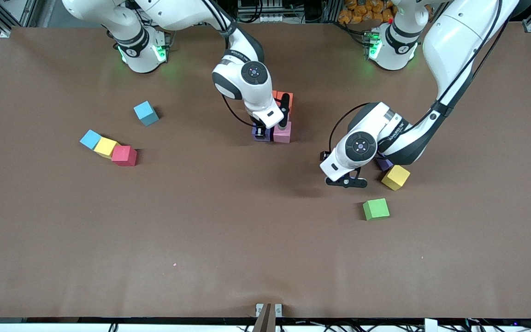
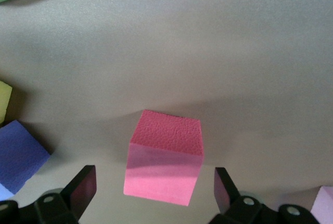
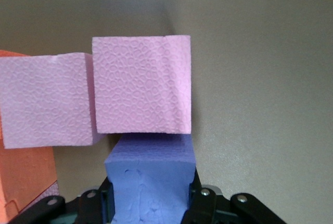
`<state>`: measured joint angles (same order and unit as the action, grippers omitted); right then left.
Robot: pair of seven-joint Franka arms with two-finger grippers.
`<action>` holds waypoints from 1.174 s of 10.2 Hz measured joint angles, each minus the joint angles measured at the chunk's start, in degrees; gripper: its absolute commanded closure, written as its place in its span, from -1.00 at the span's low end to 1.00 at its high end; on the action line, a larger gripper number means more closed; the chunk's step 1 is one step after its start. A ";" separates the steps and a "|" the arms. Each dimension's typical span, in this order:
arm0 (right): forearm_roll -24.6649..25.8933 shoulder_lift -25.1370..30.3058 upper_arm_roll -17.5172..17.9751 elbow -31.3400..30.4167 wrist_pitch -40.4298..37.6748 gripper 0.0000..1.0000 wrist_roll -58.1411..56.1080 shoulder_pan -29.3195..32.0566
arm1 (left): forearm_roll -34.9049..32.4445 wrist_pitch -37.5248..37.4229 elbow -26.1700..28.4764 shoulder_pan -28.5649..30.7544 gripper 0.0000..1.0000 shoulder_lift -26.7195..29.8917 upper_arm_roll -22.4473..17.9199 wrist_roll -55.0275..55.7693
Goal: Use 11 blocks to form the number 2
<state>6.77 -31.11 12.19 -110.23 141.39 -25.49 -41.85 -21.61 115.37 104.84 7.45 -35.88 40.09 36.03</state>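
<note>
A green foam cube (image 1: 376,209) lies nearer the table's (image 1: 228,249) front edge than the yellow foam cube (image 1: 395,177) beside it.

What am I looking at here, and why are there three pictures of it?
Two white robot arms work at a brown table, laying coloured foam cubes into a figure. The wide picture looks down from across the table; the other two come from cameras on each arm's wrist. The right gripper is shut on a purple cube, beside two pink cubes and an orange one. The left gripper is open with a red cube between its fingers, not yet gripped. Other cubes lie loose, such as a green cube and a yellow cube.
</note>
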 measured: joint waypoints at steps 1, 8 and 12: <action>0.00 -0.27 -0.01 0.23 0.00 0.20 0.01 0.00 | 0.00 0.01 0.07 0.00 -1.00 -0.11 0.00 -0.20; 0.00 -0.68 -0.10 0.75 0.00 0.19 0.68 -0.13 | 0.00 0.17 0.34 0.00 -1.00 -0.79 0.00 -0.29; 0.00 -0.72 -0.90 1.06 0.00 0.19 1.29 -1.10 | 0.00 0.34 0.35 0.00 -1.00 -1.53 0.00 -0.29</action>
<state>6.77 -31.82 11.29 -109.16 141.39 -24.19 -42.95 -21.62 115.70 105.20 7.46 -37.41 40.09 35.74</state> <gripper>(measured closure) 0.467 0.000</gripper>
